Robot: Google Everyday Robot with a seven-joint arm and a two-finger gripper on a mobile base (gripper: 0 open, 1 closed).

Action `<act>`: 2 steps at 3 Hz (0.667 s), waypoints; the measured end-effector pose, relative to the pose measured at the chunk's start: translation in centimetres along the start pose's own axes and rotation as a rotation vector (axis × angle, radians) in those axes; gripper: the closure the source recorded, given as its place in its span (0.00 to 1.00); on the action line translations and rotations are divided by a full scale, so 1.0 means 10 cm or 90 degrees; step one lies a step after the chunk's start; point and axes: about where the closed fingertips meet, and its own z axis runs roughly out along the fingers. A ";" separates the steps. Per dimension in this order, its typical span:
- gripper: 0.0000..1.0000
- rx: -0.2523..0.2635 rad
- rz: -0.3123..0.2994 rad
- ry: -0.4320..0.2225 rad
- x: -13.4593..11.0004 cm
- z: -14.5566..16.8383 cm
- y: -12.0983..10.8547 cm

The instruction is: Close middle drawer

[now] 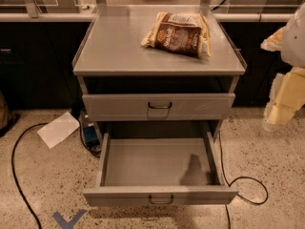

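Middle drawer [119, 196] stands pulled far out beneath the shut top drawer [200, 106], its front running left-right. The gripper [285, 98] hangs well apart at the cabinet's right; it is wide open and empty.

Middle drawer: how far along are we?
Done: nothing yet; the middle drawer stands pulled well out. In hand: the tool hangs right of the cabinet, not touching the drawer. Left: push its front in under the top drawer.
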 end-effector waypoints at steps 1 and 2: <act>0.00 0.000 0.000 0.000 0.00 0.00 0.00; 0.00 -0.018 0.017 -0.029 0.02 0.21 0.17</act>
